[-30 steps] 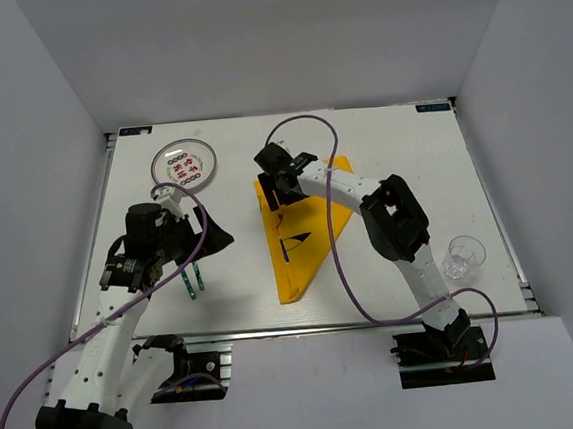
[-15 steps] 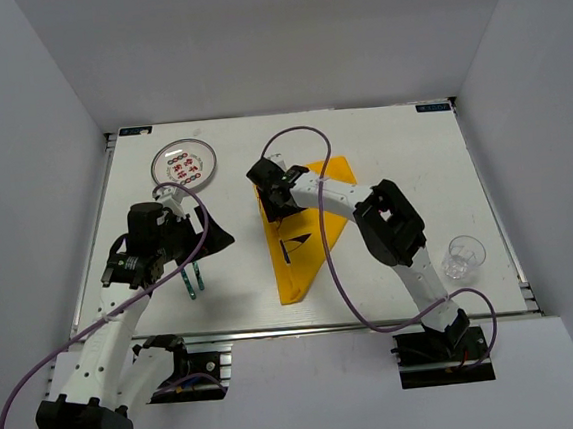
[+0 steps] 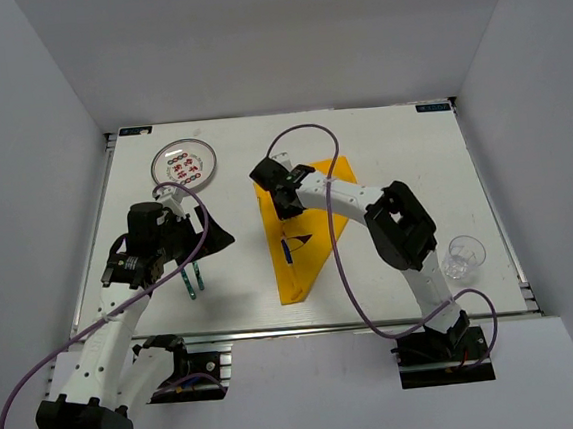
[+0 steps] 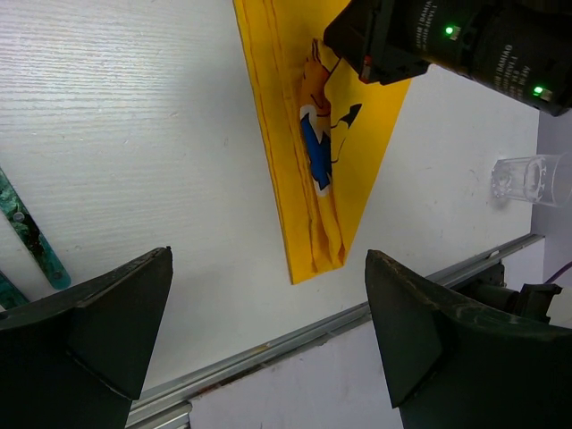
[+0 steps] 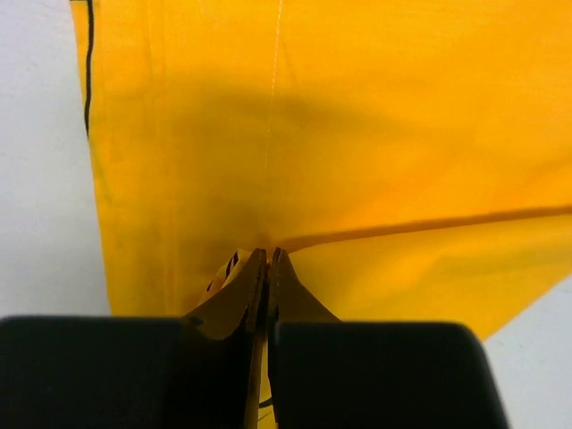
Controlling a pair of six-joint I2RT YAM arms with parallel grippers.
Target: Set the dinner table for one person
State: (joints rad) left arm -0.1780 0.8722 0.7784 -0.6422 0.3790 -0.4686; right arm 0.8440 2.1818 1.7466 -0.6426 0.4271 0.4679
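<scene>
A folded yellow Pikachu-print cloth [image 3: 305, 248] [image 4: 299, 80] [image 5: 357, 134] lies as a long triangle in the middle of the white dinner table [image 3: 403, 164]. My right gripper [image 3: 284, 207] [image 5: 268, 255] is down on the cloth's far left part, jaws pressed together with a pinch of the fabric between them. My left gripper [image 3: 208, 236] [image 4: 268, 259] hovers over the table's left side, wide open and holding nothing. Teal-handled cutlery [image 3: 193, 280] [image 4: 36, 237] lies just below it.
A round patterned plate [image 3: 184, 164] sits at the far left of the table. A clear glass [image 3: 464, 255] [image 4: 527, 179] stands near the front right corner. A metal rail [image 4: 295, 335] runs along the near edge.
My right gripper has gone from open to shut, pinching the yellow cloth, after shifting slightly toward the near edge over it. The left arm has barely moved.
</scene>
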